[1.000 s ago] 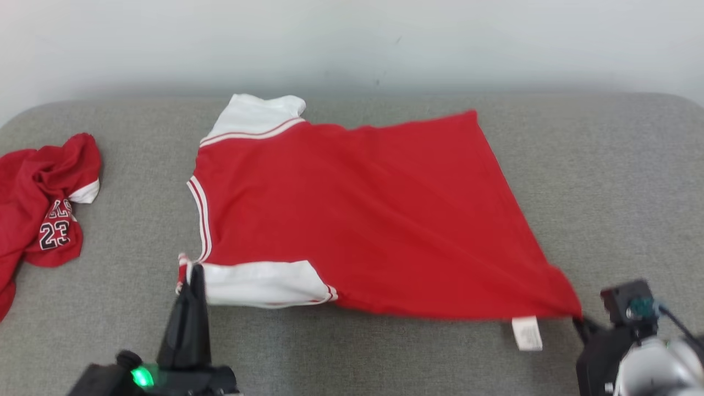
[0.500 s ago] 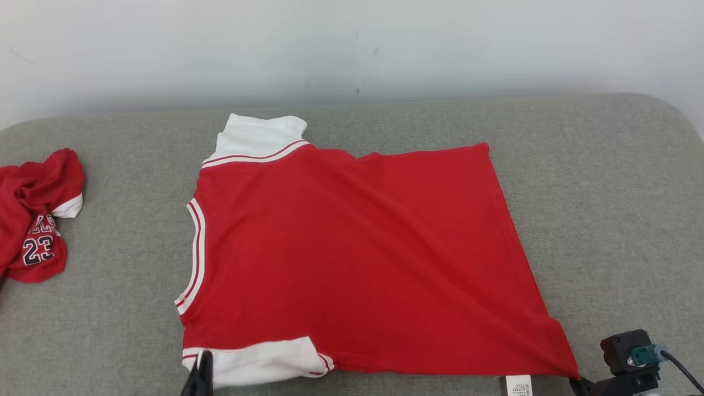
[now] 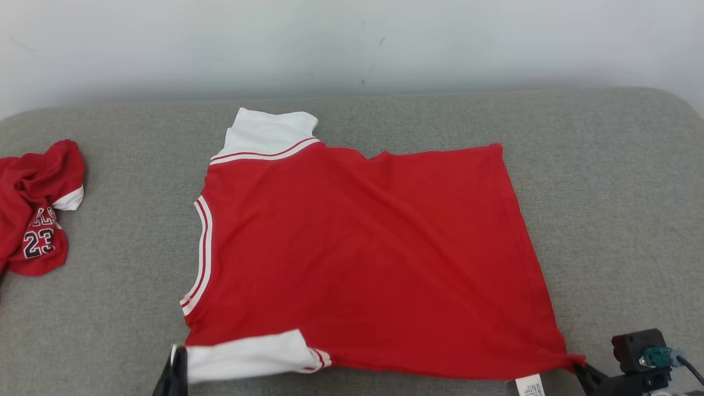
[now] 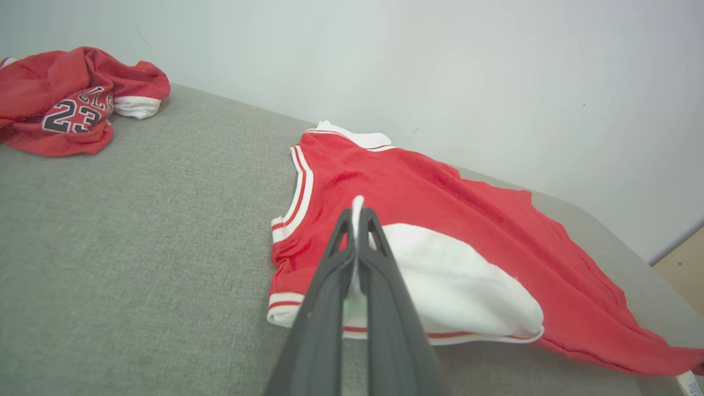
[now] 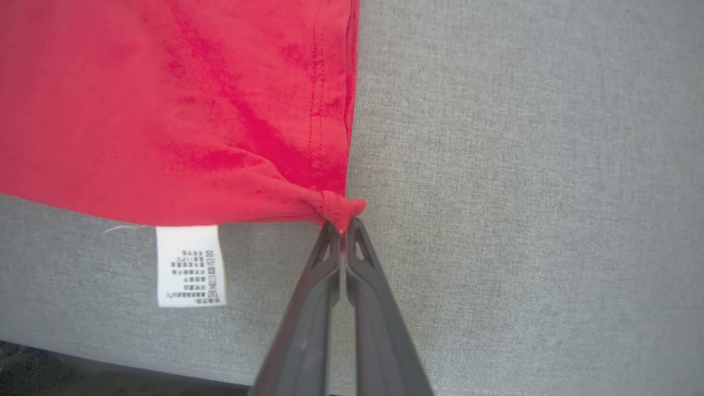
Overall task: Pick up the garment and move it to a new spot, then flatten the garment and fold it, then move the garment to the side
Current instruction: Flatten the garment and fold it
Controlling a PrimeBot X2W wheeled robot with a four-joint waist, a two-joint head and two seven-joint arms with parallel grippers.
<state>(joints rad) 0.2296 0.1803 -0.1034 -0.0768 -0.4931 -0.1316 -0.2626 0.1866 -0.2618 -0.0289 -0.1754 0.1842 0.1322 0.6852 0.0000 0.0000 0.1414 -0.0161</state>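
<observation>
garment (image 3: 357,258) pulled nearer, mid-flattening; left hand (image 4: 357,217) pinches sleeve (image 4: 456,275), right hand (image 5: 342,228) hem corner (image 5: 336,209); next: settle, then fold.

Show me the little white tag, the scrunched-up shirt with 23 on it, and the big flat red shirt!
white tag (image 5: 190,265): right wrist view, its printed middle.
scrunched-up shirt (image 3: 38,243): head view, on the number 23.
big flat red shirt (image 3: 357,247): head view, middle of red body.
</observation>
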